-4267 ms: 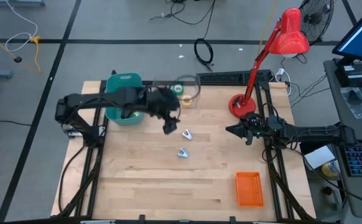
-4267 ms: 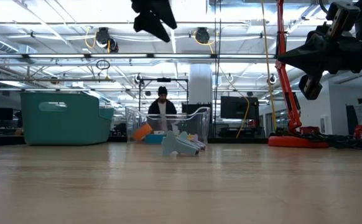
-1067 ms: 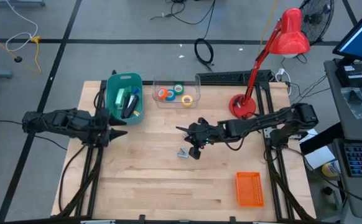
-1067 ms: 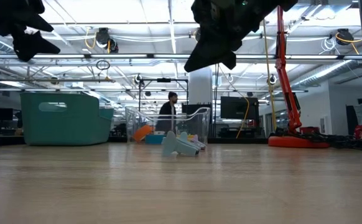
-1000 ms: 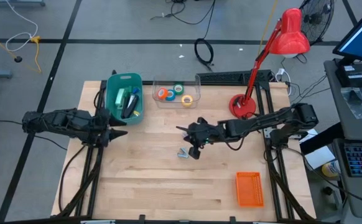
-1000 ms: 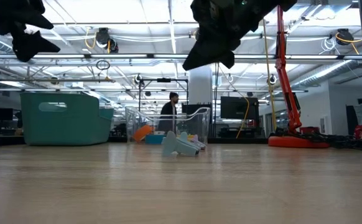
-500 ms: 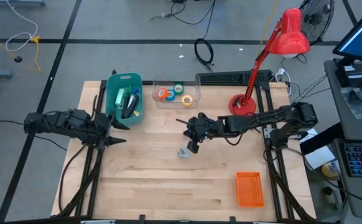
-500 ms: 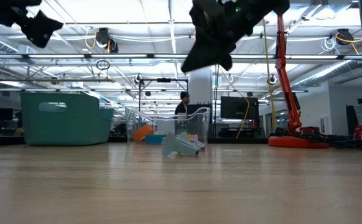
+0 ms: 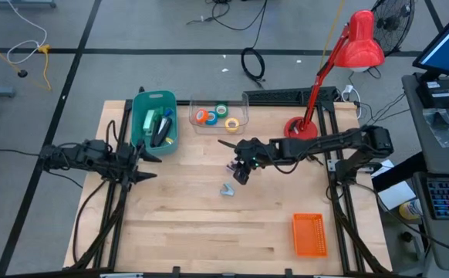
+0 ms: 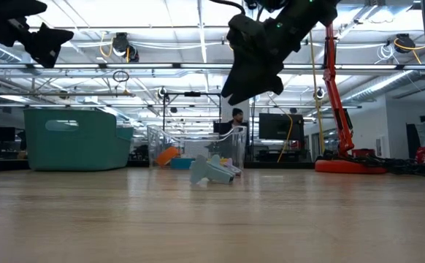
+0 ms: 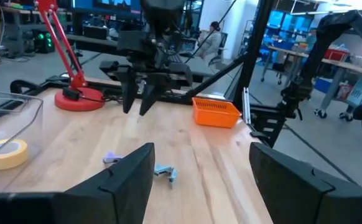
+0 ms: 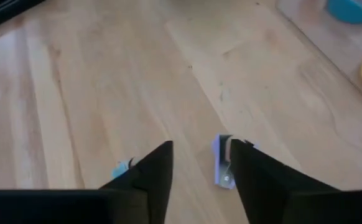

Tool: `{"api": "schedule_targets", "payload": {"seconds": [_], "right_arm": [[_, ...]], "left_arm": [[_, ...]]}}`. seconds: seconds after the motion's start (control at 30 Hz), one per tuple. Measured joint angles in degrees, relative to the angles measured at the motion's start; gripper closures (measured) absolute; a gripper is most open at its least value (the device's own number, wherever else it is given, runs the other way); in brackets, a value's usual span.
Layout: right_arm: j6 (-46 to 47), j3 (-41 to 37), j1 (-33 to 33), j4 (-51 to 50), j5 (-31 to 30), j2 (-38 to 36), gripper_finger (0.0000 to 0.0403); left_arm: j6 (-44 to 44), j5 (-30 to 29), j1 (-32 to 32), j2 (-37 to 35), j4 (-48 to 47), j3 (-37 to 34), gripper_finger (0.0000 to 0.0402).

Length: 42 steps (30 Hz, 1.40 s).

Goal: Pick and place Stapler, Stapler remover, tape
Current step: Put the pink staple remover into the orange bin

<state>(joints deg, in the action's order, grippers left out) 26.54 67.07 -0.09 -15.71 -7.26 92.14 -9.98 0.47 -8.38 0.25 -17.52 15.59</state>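
Observation:
Two staple removers lie on the wooden table: a lavender one (image 12: 223, 163) and a pale blue one (image 9: 227, 188) (image 12: 120, 168). My right gripper (image 9: 238, 173) (image 12: 203, 149) hovers open above the lavender one, slanting down; it shows between the fingers on the table below. Several tape rolls (image 9: 218, 116) lie in a clear container (image 9: 244, 116) at the far edge. A teal bin (image 9: 141, 143) beside it holds dark and green staplers (image 9: 157, 127). My left gripper (image 9: 152, 166) (image 11: 203, 152) waits open and level at the table's left edge.
An orange basket (image 9: 309, 234) stands near the front right. A red desk lamp (image 9: 300, 130) stands at the far right, its arm leaning over the back edge. A person (image 10: 236, 124) walks in the room behind the table.
My right gripper has moved left across the table and over the lavender staple remover, and its fingers have opened. My left gripper has rolled and tipped toward level at the left edge. Both staple removers have stayed put.

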Motion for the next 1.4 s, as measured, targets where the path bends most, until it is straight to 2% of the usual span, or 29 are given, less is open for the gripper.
{"api": "schedule_targets", "payload": {"seconds": [0.2,0.33,0.5,0.57,0.67,0.87,1.4], "right_arm": [[-0.01,0.00,-2.73,-0.03,1.33,0.02,0.0223],[-0.47,0.00,-4.09,1.13,1.58,1.65,0.0227],[-0.21,2.26,-5.53,-0.98,7.28,6.82,0.0228],[-0.81,4.13,-6.15,-5.42,7.42,9.03,0.0227],[-1.63,6.52,-7.64,-7.01,7.38,10.52,0.0228],[0.77,7.45,-9.25,-6.02,7.35,11.87,0.0235],[2.73,7.32,-8.10,-5.57,8.55,16.41,0.0236]], "left_arm": [[0.29,0.00,0.00,0.02,-0.84,0.00,0.0135],[0.24,0.02,0.00,0.02,-0.85,0.00,0.0135],[-0.42,0.04,0.00,0.04,-0.85,0.00,0.0135],[-0.65,0.04,0.00,0.04,-0.87,0.00,0.0135],[-0.70,0.04,0.00,0.04,-0.87,0.00,0.0135],[-0.95,0.13,0.00,0.04,-1.37,0.00,0.0135],[-1.09,1.01,0.00,0.04,-2.04,0.00,0.0135]]}}
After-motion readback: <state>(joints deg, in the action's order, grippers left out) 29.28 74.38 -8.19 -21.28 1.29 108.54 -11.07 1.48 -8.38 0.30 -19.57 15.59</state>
